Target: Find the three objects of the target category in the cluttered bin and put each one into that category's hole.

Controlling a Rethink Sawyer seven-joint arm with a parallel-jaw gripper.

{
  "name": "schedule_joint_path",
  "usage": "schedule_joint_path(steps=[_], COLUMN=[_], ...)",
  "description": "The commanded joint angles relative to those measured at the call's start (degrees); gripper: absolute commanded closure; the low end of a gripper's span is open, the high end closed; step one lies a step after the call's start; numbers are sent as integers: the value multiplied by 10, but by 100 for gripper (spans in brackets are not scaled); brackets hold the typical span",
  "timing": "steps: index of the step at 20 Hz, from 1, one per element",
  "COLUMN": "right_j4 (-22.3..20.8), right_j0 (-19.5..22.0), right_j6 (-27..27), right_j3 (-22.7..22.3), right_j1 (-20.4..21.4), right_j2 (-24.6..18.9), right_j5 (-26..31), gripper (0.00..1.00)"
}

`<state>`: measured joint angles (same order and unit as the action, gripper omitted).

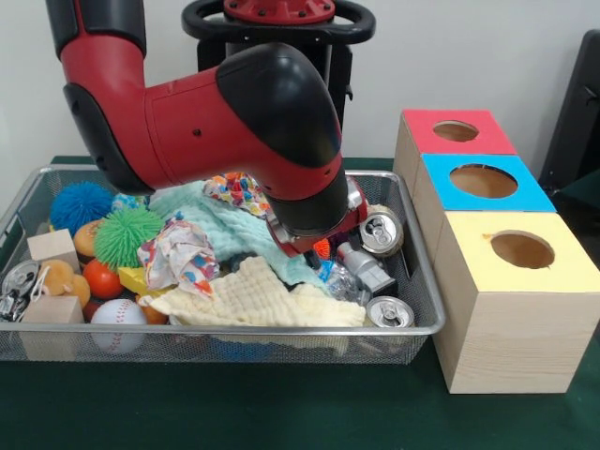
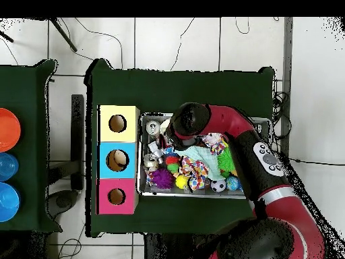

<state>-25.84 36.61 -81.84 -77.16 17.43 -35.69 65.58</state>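
Note:
The silver wire-mesh bin (image 1: pixel 234 330) sits left of three wooden boxes; it also shows in the overhead view (image 2: pixel 202 195). My gripper (image 1: pixel 364 267) is low inside the bin's right end, left of two silver cans, mostly hidden by my arm's red and black wrist. A crumpled clear bottle with a bit of blue (image 1: pixel 336 279) lies just right and in front of the gripper, touching or nearly so. I see no other bottles; cloths and the arm cover much of the bin. The blue-top box's hole (image 1: pixel 483 181) is the middle one and also shows in the overhead view (image 2: pixel 117 160).
Red-top box (image 1: pixel 457 131) and yellow-top box (image 1: pixel 521 250) flank the blue one. Silver cans (image 1: pixel 382 232) (image 1: pixel 390 312) lie by the gripper. Cloths (image 1: pixel 253 300), spiky balls (image 1: pixel 127 234), a baseball (image 1: pixel 118 314) and wooden blocks (image 1: pixel 52 248) fill the bin's left.

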Motion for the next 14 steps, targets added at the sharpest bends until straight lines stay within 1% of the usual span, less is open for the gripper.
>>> schedule_joint_path(steps=[1, 9, 13, 14], right_j4=[-24, -4, -1, 0], right_j0=[-4, -4, -6, -6], right_j6=[96, 76, 66, 64], right_j3=[-26, -17, -15, -16], right_j1=[-35, -28, -28, -22], right_j2=[-21, -26, -24, -24], right_j5=[-49, -33, -34, -30], gripper=[0, 0, 0, 0])
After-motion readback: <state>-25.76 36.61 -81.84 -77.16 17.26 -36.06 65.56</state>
